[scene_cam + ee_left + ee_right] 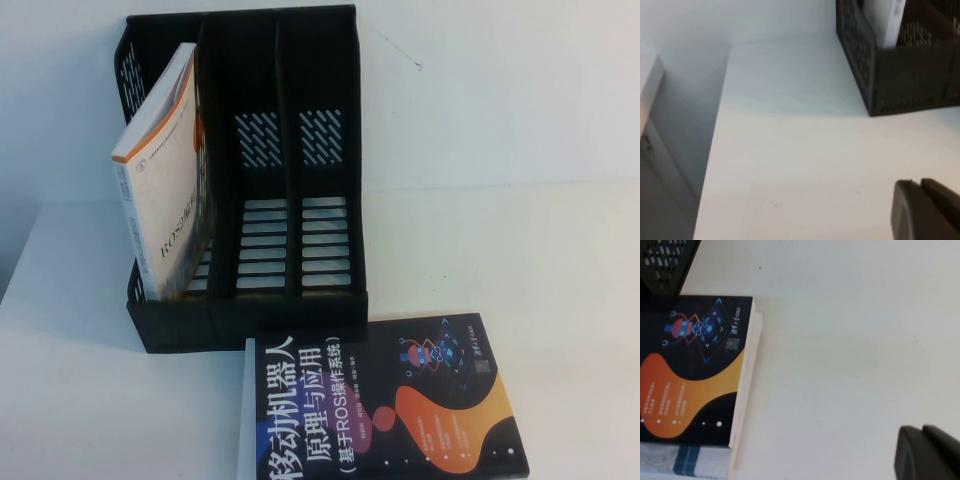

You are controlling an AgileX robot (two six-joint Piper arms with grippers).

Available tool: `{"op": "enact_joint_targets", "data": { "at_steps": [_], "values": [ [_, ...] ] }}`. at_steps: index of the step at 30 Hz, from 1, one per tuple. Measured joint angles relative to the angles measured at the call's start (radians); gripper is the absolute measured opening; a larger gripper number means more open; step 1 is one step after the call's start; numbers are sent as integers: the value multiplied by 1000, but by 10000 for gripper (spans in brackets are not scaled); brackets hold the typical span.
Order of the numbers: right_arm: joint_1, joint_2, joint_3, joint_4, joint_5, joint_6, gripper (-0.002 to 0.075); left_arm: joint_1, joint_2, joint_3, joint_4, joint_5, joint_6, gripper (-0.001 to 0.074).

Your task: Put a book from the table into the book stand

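High view gives me the whole scene but neither arm. The stand (pixel 262 190) sits on the white table (pixel 520 260), three slots open toward me. The book (pixel 165 175), white-grey with an orange stripe and ROS lettering, stands in the stand's left slot, leaning to my left, its top edge no higher than the divider's top. The middle and right slots show only their slatted base. A black book (pixel 385 400) with white Chinese title and orange-blue artwork lies flat on the table just in front of the stand, its far edge at or nearly at the stand's front lip; I can't tell if they touch.

Left wrist view adds what high view lacks: the left gripper (pixel 927 210) as a dark tip at the frame corner, low over bare table, well apart from the stand (pixel 900 75). A pale sliver of the book (pixel 885 20) shows inside the stand's perforated wall. Whether the tip is spread or pressed together, I cannot tell.

Right wrist view shows the right gripper (pixel 927 455), again only a dark corner tip, over bare table beside the black book (pixel 695 370). A corner of the stand (pixel 665 262) is visible past the book. Its state I cannot tell either. Nothing is held by either one.
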Motion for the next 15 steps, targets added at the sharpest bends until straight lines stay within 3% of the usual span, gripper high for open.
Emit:
{"op": "enact_joint_targets", "data": {
  "at_steps": [7,15],
  "values": [
    [-1,0,0,2,2,0,-1,-79,-2,0,44,-6,87,-1],
    [-1,0,0,2,2,0,-1,-81,-2,2,84,-21,68,-1]
  ]
}}
